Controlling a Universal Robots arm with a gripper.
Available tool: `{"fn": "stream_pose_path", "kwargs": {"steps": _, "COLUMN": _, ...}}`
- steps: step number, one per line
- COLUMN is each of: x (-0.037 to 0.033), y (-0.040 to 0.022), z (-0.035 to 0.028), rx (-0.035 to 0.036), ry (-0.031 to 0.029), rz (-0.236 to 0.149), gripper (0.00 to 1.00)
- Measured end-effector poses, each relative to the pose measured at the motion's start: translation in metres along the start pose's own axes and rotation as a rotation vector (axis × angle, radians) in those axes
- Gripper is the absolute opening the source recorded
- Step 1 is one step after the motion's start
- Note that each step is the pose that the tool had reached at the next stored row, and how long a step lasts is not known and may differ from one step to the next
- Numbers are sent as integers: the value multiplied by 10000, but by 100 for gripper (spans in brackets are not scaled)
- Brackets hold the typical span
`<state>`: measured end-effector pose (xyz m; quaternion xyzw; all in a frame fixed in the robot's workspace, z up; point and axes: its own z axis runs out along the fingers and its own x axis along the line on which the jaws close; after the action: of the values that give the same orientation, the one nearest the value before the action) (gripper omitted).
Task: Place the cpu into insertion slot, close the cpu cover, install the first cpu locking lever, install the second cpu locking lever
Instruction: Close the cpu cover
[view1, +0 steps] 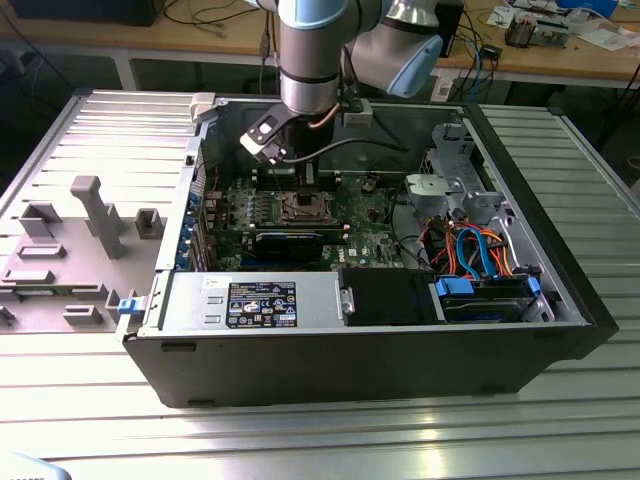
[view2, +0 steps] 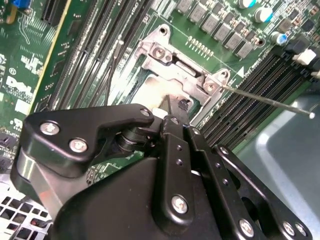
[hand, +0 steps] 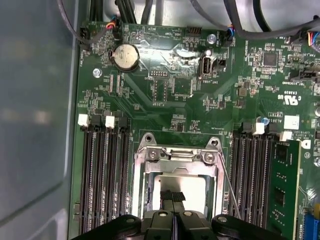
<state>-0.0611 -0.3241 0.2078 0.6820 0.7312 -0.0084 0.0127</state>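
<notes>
Cpu (hand: 195, 192) framed by cpu cover (hand: 176, 156); pincer (hand: 173, 196) pressed together over cpu.

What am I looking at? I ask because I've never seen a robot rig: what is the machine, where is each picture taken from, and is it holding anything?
It is one robot arm with a gripper, reaching down into an open computer case that lies on a ribbed metal table. The exterior view looks on from outside. Both wrist views ride on the arm and look past the gripper at the green motherboard. The gripper is shut and holds nothing, its tips over the silvery cpu, which shows through the window of the cpu cover. A thin locking lever sticks out free.
</notes>
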Motion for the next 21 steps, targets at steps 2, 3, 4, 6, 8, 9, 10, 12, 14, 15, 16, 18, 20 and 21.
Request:
{"fn": "stream_pose_path", "kwargs": {"steps": 2, "x": -1, "y": 3, "z": -17, "rx": 0, "ry": 0, "rz": 1, "gripper": 11}}
{"fn": "stream_pose_path", "kwargs": {"steps": 3, "x": -1, "y": 4, "z": -22, "rx": 0, "ry": -1, "rz": 1, "gripper": 11}}
{"fn": "stream_pose_path", "kwargs": {"steps": 4, "x": -1, "y": 5, "z": -27, "rx": 1, "ry": 0, "rz": 0, "gripper": 11}}
{"fn": "stream_pose_path", "kwargs": {"steps": 6, "x": -1, "y": 7, "z": -35, "rx": -1, "ry": 1, "rz": 0, "gripper": 11}}
{"fn": "stream_pose_path", "kwargs": {"steps": 8, "x": -2, "y": 8, "z": -38, "rx": -1, "ry": 2, "rz": 0, "gripper": 11}}
{"fn": "stream_pose_path", "kwargs": {"steps": 9, "x": -2, "y": 9, "z": -40, "rx": 0, "ry": 0, "rz": 0, "gripper": 11}}
{"fn": "stream_pose_path", "kwargs": {"steps": 10, "x": -2, "y": 10, "z": -42, "rx": 0, "ry": 0, "rz": 1, "gripper": 11}}
{"fn": "stream_pose_path", "kwargs": {"steps": 12, "x": -2, "y": 12, "z": -44, "rx": 0, "ry": 0, "rz": 0, "gripper": 11}}
{"fn": "stream_pose_path", "kwargs": {"steps": 14, "x": -3, "y": 16, "z": -47, "rx": 0, "ry": 0, "rz": -1, "gripper": 11}}
{"fn": "stream_pose_path", "kwargs": {"steps": 15, "x": -3, "y": 18, "z": -49, "rx": 1, "ry": -1, "rz": 0, "gripper": 11}}
{"fn": "stream_pose_path", "kwargs": {"steps": 16, "x": -3, "y": 18, "z": -52, "rx": 1, "ry": -2, "rz": 1, "gripper": 11}}
{"fn": "stream_pose_path", "kwargs": {"steps": 18, "x": -4, "y": 21, "z": -65, "rx": 0, "ry": 0, "rz": 1, "gripper": 11}}
{"fn": "stream_pose_path", "kwargs": {"steps": 20, "x": -3, "y": 23, "z": -75, "rx": -2, "ry": 2, "rz": 0, "gripper": 11}}
{"fn": "stream_pose_path", "kwargs": {"steps": 21, "x": -4, "y": 23, "z": -76, "rx": -1, "ry": 2, "rz": 0, "gripper": 11}}
